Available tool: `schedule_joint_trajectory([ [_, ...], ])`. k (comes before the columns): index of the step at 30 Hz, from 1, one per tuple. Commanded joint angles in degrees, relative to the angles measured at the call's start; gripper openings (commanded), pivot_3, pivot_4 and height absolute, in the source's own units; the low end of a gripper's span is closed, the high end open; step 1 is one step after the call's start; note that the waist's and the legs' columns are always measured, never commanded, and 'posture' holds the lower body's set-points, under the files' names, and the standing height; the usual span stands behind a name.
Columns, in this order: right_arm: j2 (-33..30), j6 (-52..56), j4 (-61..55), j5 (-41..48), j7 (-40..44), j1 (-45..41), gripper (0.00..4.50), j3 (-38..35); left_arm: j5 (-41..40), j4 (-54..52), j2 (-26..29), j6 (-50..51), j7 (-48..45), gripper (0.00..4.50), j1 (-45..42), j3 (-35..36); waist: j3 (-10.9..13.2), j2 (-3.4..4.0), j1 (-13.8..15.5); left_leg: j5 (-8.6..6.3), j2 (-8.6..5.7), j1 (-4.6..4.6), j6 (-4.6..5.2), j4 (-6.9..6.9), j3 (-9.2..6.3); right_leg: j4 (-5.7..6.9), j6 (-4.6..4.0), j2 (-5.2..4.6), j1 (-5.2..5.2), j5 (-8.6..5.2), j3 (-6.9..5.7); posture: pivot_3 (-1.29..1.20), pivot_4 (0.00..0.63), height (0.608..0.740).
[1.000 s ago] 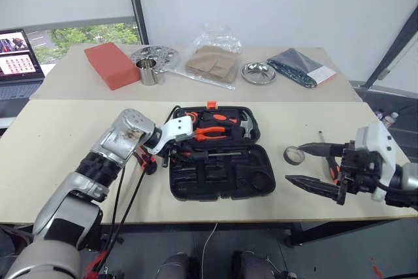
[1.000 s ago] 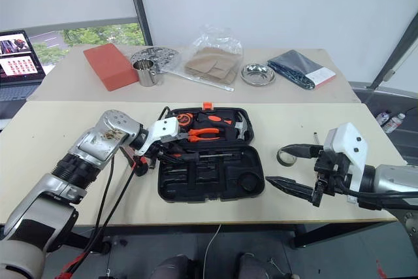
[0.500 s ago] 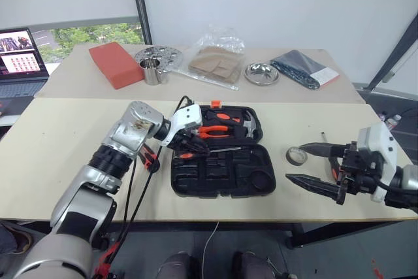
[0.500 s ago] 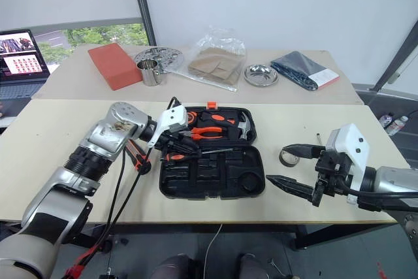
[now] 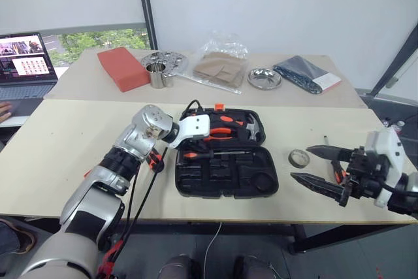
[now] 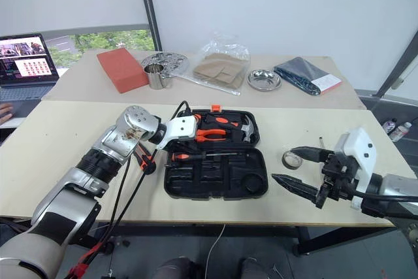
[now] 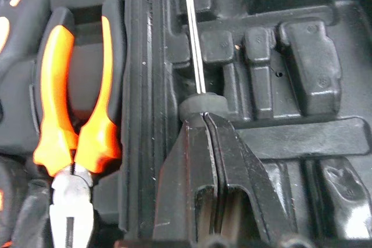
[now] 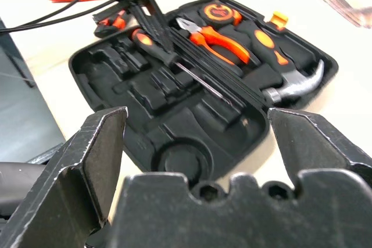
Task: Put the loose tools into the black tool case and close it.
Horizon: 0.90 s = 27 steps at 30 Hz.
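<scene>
The black moulded plastic tool case (image 6: 215, 161) lies open on the pale counter (image 6: 52, 155). The left wrist view shows the left pincer (image 7: 210, 121) pressed together against the collar of an orange-and-black-handled screwdriver (image 8: 174, 62), beside orange-handled pliers (image 7: 78, 108). The head views place the small grey tape roll (image 5: 299, 157) outside the case, near the right pincer (image 5: 323, 169), which is spread wide.

Black tool case (image 5: 225, 173) glossy moulded plastic; screwdriver (image 7: 193, 33) shaft bright smooth metal.
</scene>
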Motion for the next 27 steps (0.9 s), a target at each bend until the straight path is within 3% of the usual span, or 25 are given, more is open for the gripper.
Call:
schedule_joint_trajectory([
  [1, 0.5, -2.0, 1.0, -3.0, -1.1, 2.1, 4.5, -3.3, 1.7, 2.7, -0.7, -0.4, -2.6, 0.05, 1.7, -2.6, 0.0, 0.05, 0.0, 0.0, -0.01, 0.0, 0.0, 0.0, 0.0, 0.0, 0.01, 0.02, 0.0, 0.0, -0.01, 0.0, 0.15, 0.734],
  [9, 1.9, -2.4, 1.7, -3.3, -1.1, 3.4, 4.5, -4.1, 9.3, 10.9, -3.0, -9.1, 0.7, 0.05, 1.0, -6.8, -0.4, 0.43, 0.4, -0.09, -0.08, 0.2, 0.15, 0.01, 0.03, -0.07, 0.11, -0.01, 0.25, -0.07, -0.03, 0.0, 0.15, 0.734],
  [15, 2.0, -2.4, 2.2, -3.5, -1.1, 3.2, 4.5, -4.0, 7.0, 10.7, -3.5, -7.1, 0.2, 0.05, 0.4, -3.0, -0.4, 0.5, 0.2, -0.74, -0.19, 0.74, 0.41, 0.0, -0.03, -0.2, 0.55, -0.58, 0.61, -0.34, -0.01, 0.0, 0.15, 0.734],
  [20, 2.2, -2.2, 1.7, -3.4, -1.7, 2.8, 4.5, -3.2, 10.0, 12.3, -4.8, -10.4, 1.9, 0.05, 1.3, -5.4, -0.5, 0.62, 0.2, -0.69, -0.22, 0.77, 0.33, 0.01, -0.03, -0.18, 0.75, -0.59, 0.62, -0.23, 0.01, 0.0, 0.15, 0.734],
  [24, 1.9, -1.3, -0.2, -1.8, -1.2, 3.4, 4.5, -4.1, 7.0, 10.1, -4.9, -7.9, -0.1, 0.05, 0.9, -2.1, -0.5, 0.66, 0.6, -0.59, -0.35, 0.78, 0.15, 0.01, -0.05, -0.2, 0.79, -0.7, 0.65, -0.24, 0.02, 0.0, 0.15, 0.734],
  [27, 1.5, -0.7, -0.7, -1.4, -1.8, 3.4, 4.5, -5.4, -1.2, 4.6, -3.8, -2.1, -3.3, 0.05, -0.1, 5.3, -0.5, 0.62, 0.2, -0.73, -0.36, 0.69, 0.38, 0.0, -0.04, -0.26, 0.84, -0.7, 0.6, -0.23, 0.02, 0.0, 0.15, 0.734],
])
